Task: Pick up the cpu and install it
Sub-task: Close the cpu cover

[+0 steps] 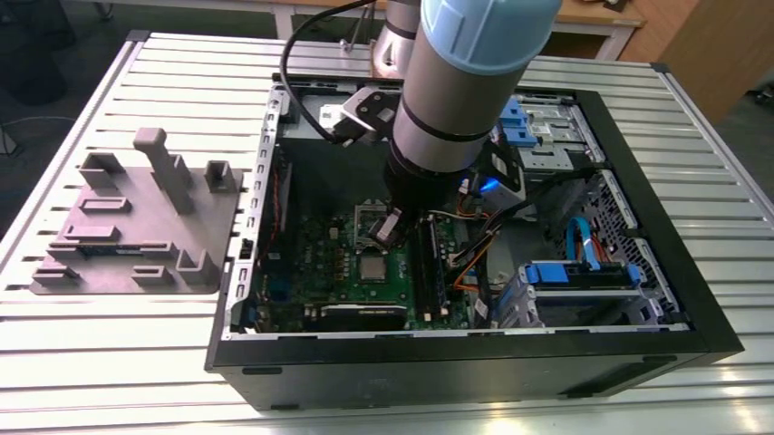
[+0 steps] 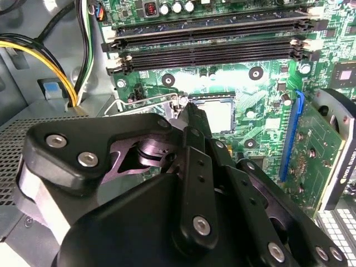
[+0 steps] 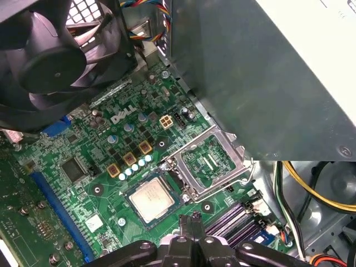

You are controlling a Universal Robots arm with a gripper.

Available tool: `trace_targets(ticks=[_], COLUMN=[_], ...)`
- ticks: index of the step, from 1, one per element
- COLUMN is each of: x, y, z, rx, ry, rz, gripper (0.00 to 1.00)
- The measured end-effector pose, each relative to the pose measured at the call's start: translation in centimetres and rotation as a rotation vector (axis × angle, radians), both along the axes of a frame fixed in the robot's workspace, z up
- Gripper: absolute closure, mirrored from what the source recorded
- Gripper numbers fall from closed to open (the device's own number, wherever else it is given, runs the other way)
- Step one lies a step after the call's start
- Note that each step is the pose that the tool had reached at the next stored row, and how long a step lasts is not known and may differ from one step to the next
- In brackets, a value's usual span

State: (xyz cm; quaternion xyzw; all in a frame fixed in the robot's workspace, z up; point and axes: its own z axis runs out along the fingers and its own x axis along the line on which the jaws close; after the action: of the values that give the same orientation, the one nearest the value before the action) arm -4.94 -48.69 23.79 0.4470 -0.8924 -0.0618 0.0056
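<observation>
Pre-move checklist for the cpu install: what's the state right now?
1. cpu in socket: ok, it lies flat there in both wrist views.
2. cpu fully seated: cannot tell.
3. socket frame closed: not ok, it is swung open beside the cpu.
4. tool empty: ok, it is shut on nothing, above the board near the cpu.
5. cables clear of socket: ok, the yellow ones lie off to the side.

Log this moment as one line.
gripper: jaws shut, empty, beside cpu | cpu: flat on motherboard | load plate: open
</observation>
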Motion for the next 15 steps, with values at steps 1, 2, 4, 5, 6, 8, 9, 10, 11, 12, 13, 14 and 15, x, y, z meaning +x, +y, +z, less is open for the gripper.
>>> trace_targets(ticks=[1,2,4,5,6,8,9,10,11,12,13,14,15], x=[0.0,0.0,0.0,0.0,0.0,0.0,0.01,0.01,0.01,0.02,0.04,0.05,0.08], y=[0.0,0.0,0.0,0.0,0.0,0.0,0.01,0.01,0.0,-0.01,-0.01,0.01,0.02], z=[0.0,0.0,0.0,0.0,0.0,0.0,-0.01,-0.01,-0.01,-0.03,-0.07,-0.12,-0.16], rx=[0.0,0.0,0.0,0.0001,0.0,0.0001,0.0002,0.0001,0.0001,0.0013,0.0052,0.0129,0.0217], ry=[0.0,0.0,0.0,0.0,0.0,0.0,-0.0001,-0.0001,0.0,0.0,-0.0001,-0.0004,-0.0006], rz=[0.0,0.0,0.001,0.001,0.001,0.006,0.02,0.036,0.05,0.056,0.057,0.058,0.059], gripper=[0.9,0.9,0.9,0.9,0.9,0.9,0.9,0.9,0.9,0.9,0.9,0.9,0.9])
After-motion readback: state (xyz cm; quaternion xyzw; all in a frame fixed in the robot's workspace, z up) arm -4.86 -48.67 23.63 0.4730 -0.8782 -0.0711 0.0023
